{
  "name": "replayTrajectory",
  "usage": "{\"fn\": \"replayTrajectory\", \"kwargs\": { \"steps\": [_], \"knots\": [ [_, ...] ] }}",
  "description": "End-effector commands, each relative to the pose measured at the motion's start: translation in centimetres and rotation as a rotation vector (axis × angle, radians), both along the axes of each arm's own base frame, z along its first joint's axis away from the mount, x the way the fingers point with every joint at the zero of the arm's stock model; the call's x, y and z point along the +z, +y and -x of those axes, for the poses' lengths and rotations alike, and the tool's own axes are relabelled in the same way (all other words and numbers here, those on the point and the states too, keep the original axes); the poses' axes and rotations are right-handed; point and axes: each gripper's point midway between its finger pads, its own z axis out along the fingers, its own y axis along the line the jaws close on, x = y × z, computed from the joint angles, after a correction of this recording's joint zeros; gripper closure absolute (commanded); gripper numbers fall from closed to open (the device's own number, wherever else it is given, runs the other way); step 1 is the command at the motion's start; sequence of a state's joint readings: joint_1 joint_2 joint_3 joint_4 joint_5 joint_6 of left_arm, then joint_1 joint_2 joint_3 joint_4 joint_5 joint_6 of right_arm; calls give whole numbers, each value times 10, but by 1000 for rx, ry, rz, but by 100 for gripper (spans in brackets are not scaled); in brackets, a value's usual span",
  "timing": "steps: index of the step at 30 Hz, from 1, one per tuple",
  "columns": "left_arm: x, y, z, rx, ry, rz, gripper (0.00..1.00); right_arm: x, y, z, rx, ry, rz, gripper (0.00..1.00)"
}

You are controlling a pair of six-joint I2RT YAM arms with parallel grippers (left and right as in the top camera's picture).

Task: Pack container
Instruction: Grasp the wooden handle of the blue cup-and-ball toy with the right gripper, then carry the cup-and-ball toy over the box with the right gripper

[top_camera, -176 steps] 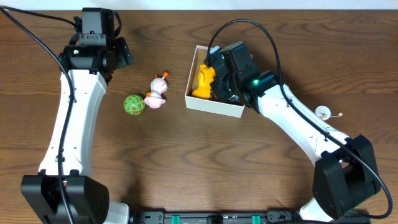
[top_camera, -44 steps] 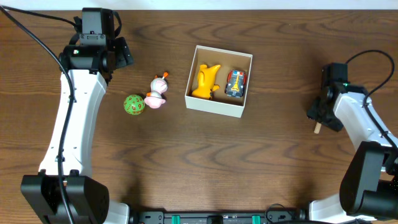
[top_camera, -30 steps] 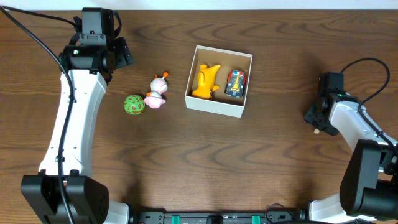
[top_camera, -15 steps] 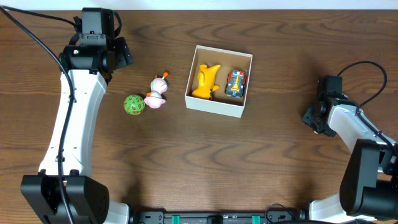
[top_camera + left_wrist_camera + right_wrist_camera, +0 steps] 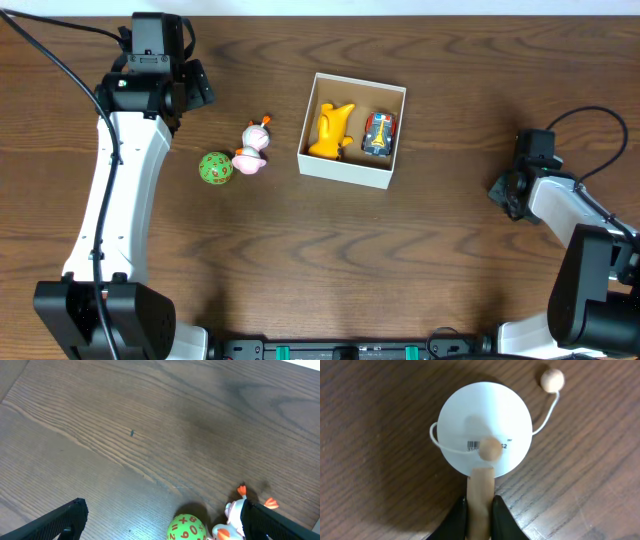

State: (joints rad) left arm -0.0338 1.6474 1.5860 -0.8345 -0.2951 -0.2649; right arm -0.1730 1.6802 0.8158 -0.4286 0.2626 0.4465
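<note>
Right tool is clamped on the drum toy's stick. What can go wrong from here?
1. The right tool pinches the drum toy only by its thin handle. The disc sits ahead of the grip and may swing or slip on lift.
2. Its bead hangs on a loose string and might snag the container rim.
3. The container already holds a yellow toy and a toy car, so room is tight.

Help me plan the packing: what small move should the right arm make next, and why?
Probably a short lift straight up. The right gripper appears shut on the wooden handle of the white round drum toy, which lies flat on the brown wooden table. Raising it first should clear the table before carrying it to the white cardboard box.
</note>
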Motion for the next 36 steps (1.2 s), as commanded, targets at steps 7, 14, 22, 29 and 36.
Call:
{"fn": "replayTrajectory", "kwargs": {
  "steps": [7,14,22,29,36],
  "knots": [
    [0,3,1,8,2,-9,2,20,23,-22,244,-13,17,99],
    [0,3,1,8,2,-9,2,120,117,-96,691,-316,-60,99],
    [0,3,1,8,2,-9,2,204,231,-112,1240,-549,-40,99],
    [0,3,1,8,2,-9,2,189,301,-74,1694,-514,28,99],
    [0,3,1,8,2,-9,2,161,326,-59,1862,-440,45,99]
  ]
}}
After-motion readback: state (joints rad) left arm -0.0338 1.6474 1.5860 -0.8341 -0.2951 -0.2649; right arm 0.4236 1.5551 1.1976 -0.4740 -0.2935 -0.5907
